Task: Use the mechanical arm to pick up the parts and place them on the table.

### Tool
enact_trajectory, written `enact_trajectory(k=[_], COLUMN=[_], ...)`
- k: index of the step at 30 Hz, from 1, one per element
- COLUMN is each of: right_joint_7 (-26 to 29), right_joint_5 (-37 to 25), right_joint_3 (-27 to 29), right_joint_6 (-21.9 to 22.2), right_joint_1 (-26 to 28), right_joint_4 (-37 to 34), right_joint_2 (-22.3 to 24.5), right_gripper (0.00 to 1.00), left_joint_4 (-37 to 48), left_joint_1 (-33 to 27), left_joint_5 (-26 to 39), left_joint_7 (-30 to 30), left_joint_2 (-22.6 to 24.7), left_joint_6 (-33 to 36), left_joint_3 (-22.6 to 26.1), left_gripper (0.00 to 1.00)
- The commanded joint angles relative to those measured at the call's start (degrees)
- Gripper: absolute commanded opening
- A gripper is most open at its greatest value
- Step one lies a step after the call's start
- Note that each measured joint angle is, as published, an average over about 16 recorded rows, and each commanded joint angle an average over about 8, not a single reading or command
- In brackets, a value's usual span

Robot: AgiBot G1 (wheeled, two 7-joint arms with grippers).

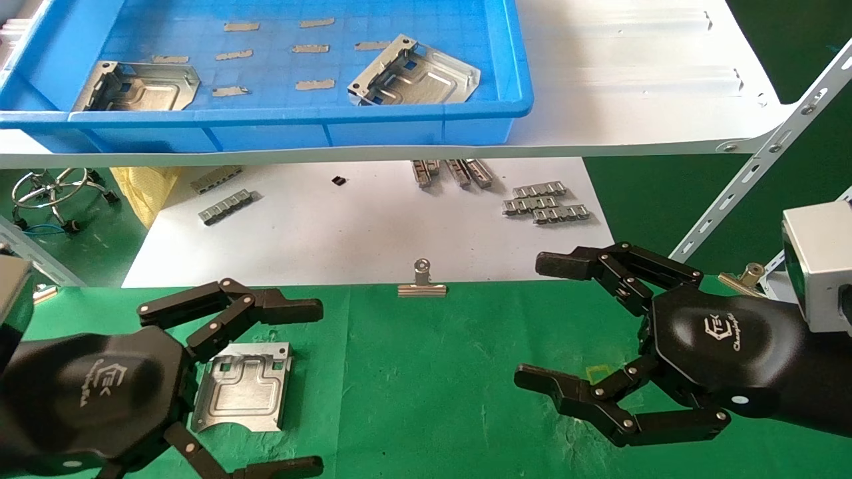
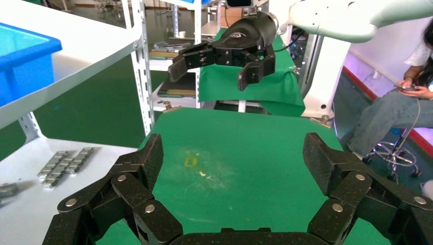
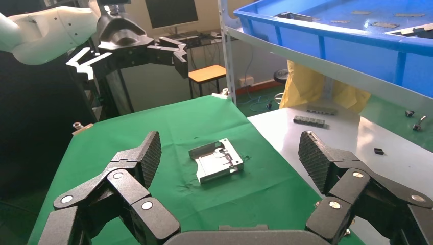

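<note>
One silver plate [image 1: 243,386] lies flat on the green table [image 1: 432,399]; it also shows in the right wrist view [image 3: 215,161]. My left gripper [image 1: 313,386] is open and empty, held above the table just beside that plate; its fingers [image 2: 148,158] spread wide over bare green cloth. My right gripper [image 1: 536,322] is open and empty over the table's right side, facing the plate from a distance. Two more plates [image 1: 136,86] [image 1: 416,73] lie in the blue tray [image 1: 266,120] on the shelf.
The white shelf board [image 1: 632,80] overhangs the back, with a slanted metal strut [image 1: 765,173] at the right. Below it a white sheet [image 1: 333,233] carries ridged grey strips [image 1: 546,203]. A binder clip [image 1: 421,279] sits at the cloth's far edge. A seated person [image 2: 403,112] is nearby.
</note>
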Motion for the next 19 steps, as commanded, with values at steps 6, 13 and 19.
enact_trajectory(k=[6,13,19], right_joint_7=[0.00,0.00,0.00], right_joint_5=[0.00,0.00,0.00], right_joint_3=[0.00,0.00,0.00], right_joint_6=[0.01,0.01,0.01], right_joint_1=[-0.01,-0.01,-0.01], right_joint_4=[-0.01,-0.01,-0.01], right_joint_2=[0.00,0.00,0.00], right_gripper=[1.00,1.00,1.00], left_joint_4=[-1.43,-0.58,-0.25], left_joint_1=[0.61,0.28,0.13], left_joint_5=[-0.28,-0.18,-0.11], left_joint_7=[-0.74,-0.43,-0.29], left_joint_2=[-0.30,-0.13,-0.06], left_joint_6=[-0.15,-0.11,-0.09], left_joint_3=[-0.52,-0.22,-0.09], left_gripper=[1.00,1.00,1.00])
